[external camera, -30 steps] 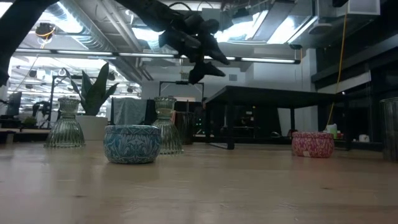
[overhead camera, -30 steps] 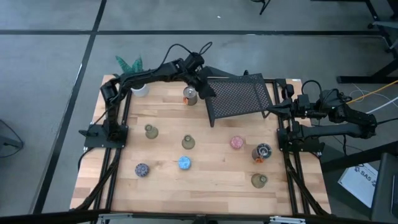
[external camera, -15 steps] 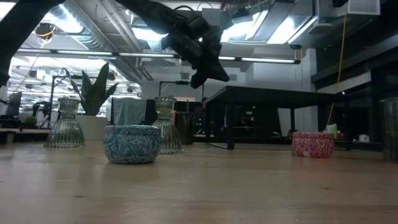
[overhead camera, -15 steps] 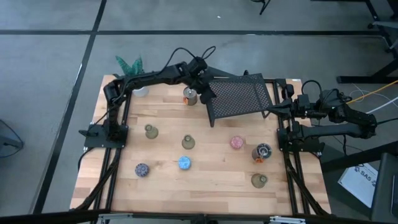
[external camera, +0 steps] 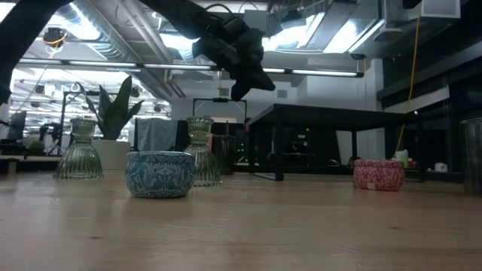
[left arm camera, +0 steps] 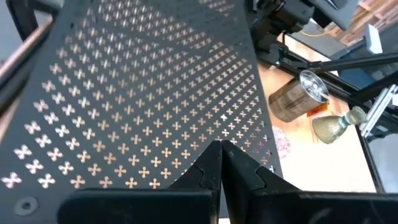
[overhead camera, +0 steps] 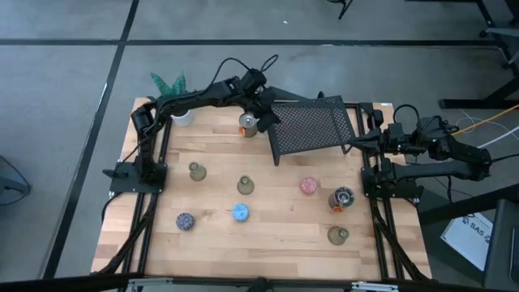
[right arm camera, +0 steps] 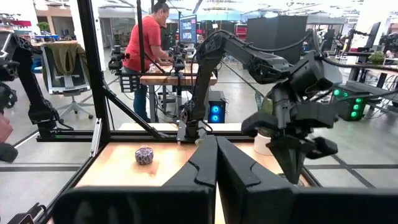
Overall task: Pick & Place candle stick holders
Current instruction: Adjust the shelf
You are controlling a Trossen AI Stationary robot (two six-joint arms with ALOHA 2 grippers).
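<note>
Tabletop (overhead camera: 276, 223): silvery holder (overhead camera: 247, 123) beside left fingers (overhead camera: 268, 118)

Your mesh rack (overhead camera: 312, 126) sits at the tabletop (overhead camera: 276, 235) far edge, one candle holder (overhead camera: 247, 122) just left of it, potted plant (overhead camera: 180, 113) at far-left corner; remaining holders (overhead camera: 241, 212) scattered nearer you.

Eight candle stick holders (overhead camera: 241, 212), one rack (overhead camera: 310, 126)

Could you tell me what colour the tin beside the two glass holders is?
Blue tin, leaf-patterned; low view.
</note>
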